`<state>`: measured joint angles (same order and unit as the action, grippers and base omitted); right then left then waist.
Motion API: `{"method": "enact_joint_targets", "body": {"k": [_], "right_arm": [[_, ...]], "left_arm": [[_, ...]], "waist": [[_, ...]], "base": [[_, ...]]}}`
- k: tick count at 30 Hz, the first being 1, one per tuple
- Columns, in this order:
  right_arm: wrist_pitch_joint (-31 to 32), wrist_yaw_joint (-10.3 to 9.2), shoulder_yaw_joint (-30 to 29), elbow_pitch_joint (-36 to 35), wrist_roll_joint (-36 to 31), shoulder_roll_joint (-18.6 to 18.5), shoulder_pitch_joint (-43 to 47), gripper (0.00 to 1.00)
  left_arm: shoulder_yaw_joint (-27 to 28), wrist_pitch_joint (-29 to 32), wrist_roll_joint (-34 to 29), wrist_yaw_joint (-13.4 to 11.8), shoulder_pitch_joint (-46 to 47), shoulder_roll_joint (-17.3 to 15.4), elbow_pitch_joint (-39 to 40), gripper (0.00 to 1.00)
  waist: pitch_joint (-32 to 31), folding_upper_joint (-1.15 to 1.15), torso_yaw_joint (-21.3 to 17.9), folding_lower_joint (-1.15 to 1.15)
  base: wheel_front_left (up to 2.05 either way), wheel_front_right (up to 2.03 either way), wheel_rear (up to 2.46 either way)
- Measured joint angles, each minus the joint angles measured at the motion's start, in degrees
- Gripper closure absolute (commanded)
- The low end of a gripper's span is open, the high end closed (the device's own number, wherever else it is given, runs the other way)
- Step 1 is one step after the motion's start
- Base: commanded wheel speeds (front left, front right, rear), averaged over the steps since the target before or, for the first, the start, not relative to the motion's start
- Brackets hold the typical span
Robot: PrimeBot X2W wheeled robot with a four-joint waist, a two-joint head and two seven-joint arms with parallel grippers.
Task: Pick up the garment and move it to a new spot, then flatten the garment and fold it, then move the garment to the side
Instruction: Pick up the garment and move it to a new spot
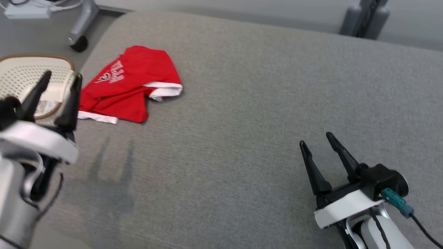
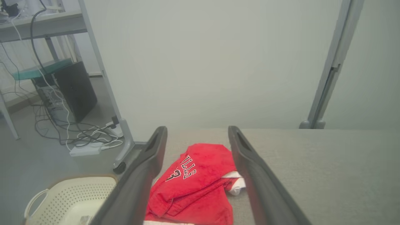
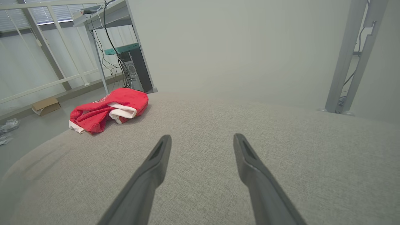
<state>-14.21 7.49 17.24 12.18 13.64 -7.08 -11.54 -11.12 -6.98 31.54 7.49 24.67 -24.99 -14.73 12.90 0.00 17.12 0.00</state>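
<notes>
The garment [image 1: 128, 84] is a red jersey with white trim and white lettering, lying crumpled near the far left corner of the grey fabric surface [image 1: 263, 103]. My left gripper [image 1: 61, 77] hovers open at the left edge, just left of the garment and above it, nothing between its fingers. In the left wrist view the garment [image 2: 193, 181] lies between and beyond the open fingers [image 2: 140, 181]. My right gripper [image 1: 315, 137] stands open at the lower right, far from the garment, over bare fabric. The right wrist view shows the garment [image 3: 106, 109] at the far left.
A cream perforated laundry basket [image 1: 20, 74] sits beside the surface's left edge, under my left gripper. A wheeled stand base [image 1: 79, 43] and cables [image 2: 78, 137] are on the floor beyond the corner. Grey posts [image 1: 363, 17] stand behind the far edge.
</notes>
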Motion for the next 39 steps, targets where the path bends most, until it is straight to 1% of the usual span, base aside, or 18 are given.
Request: {"method": "enact_joint_targets", "body": {"k": [3, 6, 7, 9, 11, 15, 17, 19, 24, 33, 36, 37, 39], "right_arm": [[0.54, 0.00, 1.09, -1.64, -0.12, -0.60, -1.48, 0.00], [1.33, 0.00, 2.18, -3.28, -0.62, -1.24, -2.91, 0.00], [1.58, 0.00, 2.54, -4.02, -0.81, -1.41, -3.35, 0.00], [2.15, 0.00, 3.25, -5.43, -1.12, -1.69, -4.20, 0.00], [2.61, 0.00, 3.61, -6.77, -1.45, -1.89, -4.75, 0.00], [3.20, 0.00, 4.05, -9.13, -1.75, -2.21, -5.36, 0.00], [3.60, 0.00, 4.12, -10.05, -1.96, -2.32, -5.53, 0.00], [3.69, 0.00, 4.10, -10.77, -2.11, -2.44, -5.53, 0.00], [4.12, 0.00, 4.07, -11.43, -2.26, -2.55, -5.53, 0.00], [4.23, 0.00, 3.77, -11.58, -2.59, -2.71, -5.53, 0.00], [4.47, 0.00, 3.80, -11.68, -2.59, -2.76, -5.55, 0.00], [4.63, 0.00, 3.80, -11.70, -2.60, -2.77, -5.56, 0.00], [4.64, 0.00, 3.86, -11.71, -2.60, -2.80, -5.57, 0.00]], "left_arm": [[-1.62, 7.62, 6.53, 0.01, 7.43, -3.26, -5.87, 0.00], [-2.14, 16.30, 13.91, 0.00, 13.78, -5.17, -12.29, 0.00], [-2.11, 18.82, 15.47, 0.00, 15.62, -5.58, -14.67, 0.00], [-1.93, 22.23, 16.92, 0.00, 19.14, -6.55, -18.91, 0.00], [-2.01, 24.65, 17.09, 0.00, 22.45, -7.51, -22.85, 0.00], [-2.46, 29.50, 18.14, -0.03, 26.76, -7.38, -30.28, 0.00], [-2.90, 31.50, 18.38, -0.04, 28.41, -7.36, -33.17, 0.00], [-3.48, 33.05, 18.19, -0.57, 29.84, -7.30, -35.87, 0.00], [-4.58, 35.30, 17.60, -1.53, 32.55, -6.77, -40.79, 0.00], [-6.11, 37.02, 17.36, -1.41, 34.72, -5.55, -45.57, 0.00], [-6.31, 37.04, 17.51, -0.99, 35.37, -5.05, -46.19, 0.77], [-6.35, 36.95, 17.58, -0.93, 35.56, -4.95, -46.28, 1.00], [-6.50, 36.71, 17.90, -0.59, 35.66, -4.75, -46.54, 1.00]], "waist": [[2.66, 0.00, -1.81, 0.00], [5.19, 0.00, -3.66, 0.00], [6.00, 0.00, -4.29, 0.00], [7.61, 0.00, -5.56, 0.00], [9.07, 0.00, -6.86, 0.00], [11.58, 0.00, -9.36, 0.00], [12.77, 0.00, -10.38, 0.00], [13.89, 0.00, -11.20, 0.00], [15.76, 0.00, -12.59, 0.00], [16.66, 0.00, -12.45, 0.00], [16.83, 0.00, -12.12, 0.00], [16.86, 0.00, -12.01, 0.00], [16.82, 0.00, -11.81, 0.00]], "base": [[0.00, 0.00, 0.00], [0.00, 0.00, 0.00], [0.00, 0.00, 0.00], [0.00, 0.00, 0.00], [0.00, 0.00, 0.00], [0.00, 0.00, 0.00], [0.00, 0.00, 0.00], [0.00, 0.00, 0.00], [0.00, 0.00, 0.00], [0.00, 0.00, 0.00], [0.00, 0.00, 0.00], [0.00, 0.00, 0.00], [0.00, 0.00, 0.00]]}}
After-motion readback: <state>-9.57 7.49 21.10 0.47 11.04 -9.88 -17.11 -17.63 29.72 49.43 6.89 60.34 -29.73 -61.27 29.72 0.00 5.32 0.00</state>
